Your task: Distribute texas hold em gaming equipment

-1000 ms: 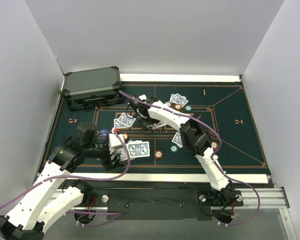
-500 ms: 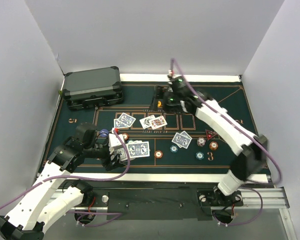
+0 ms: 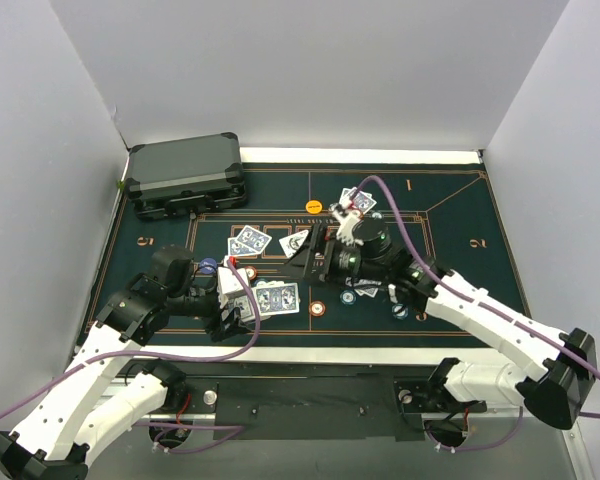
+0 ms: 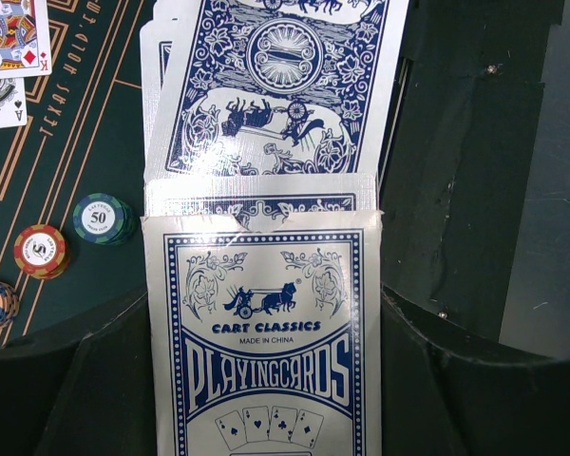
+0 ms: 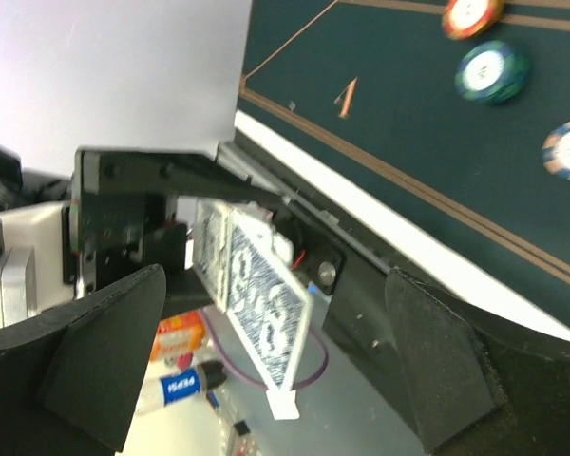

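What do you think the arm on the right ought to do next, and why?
Probably ease the right gripper toward the card pack clamped in the left gripper and pinch one card. Its jaws stand open and empty, and its wrist view shows the blue-backed cards ahead, not yet between its fingers.

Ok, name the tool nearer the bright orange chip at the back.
Right. The right tool hangs just this side of the orange chip; the left tool is far off, near-left.
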Robot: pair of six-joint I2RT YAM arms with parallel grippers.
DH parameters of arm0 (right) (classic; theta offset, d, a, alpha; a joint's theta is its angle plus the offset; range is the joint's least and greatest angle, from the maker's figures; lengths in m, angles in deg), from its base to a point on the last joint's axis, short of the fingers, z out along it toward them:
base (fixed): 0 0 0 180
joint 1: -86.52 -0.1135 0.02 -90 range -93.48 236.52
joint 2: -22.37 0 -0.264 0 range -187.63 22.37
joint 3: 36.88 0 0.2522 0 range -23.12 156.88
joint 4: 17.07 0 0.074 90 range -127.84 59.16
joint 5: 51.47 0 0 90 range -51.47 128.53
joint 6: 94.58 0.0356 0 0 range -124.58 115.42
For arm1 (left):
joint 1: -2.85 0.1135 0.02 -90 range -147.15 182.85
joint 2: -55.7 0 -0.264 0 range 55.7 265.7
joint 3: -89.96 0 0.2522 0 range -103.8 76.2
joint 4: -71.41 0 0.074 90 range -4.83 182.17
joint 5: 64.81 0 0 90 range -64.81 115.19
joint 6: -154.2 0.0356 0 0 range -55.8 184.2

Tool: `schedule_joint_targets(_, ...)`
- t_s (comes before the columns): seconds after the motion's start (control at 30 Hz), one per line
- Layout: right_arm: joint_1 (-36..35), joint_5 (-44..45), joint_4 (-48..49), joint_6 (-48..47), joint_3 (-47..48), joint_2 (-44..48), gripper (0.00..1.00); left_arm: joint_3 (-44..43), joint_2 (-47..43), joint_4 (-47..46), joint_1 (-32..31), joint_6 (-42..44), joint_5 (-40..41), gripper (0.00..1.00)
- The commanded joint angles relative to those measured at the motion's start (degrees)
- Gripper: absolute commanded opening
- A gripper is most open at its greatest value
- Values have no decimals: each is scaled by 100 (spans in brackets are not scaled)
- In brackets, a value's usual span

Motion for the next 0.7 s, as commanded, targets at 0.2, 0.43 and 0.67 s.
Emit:
schedule_joint_targets(0.2, -893, 294, 1111, 668, -466, -23, 80, -46, -11, -318, -8, 24, -75, 0)
schedule_joint_targets(0.43, -1086, 514, 962, 669, -650, -32, 64, -81, 15, -362, -8, -11, -66, 0)
schedule_joint_targets(0.67, -1087, 585, 971, 704, -730, 30, 53, -81, -2, -362, -8, -38, -83, 0)
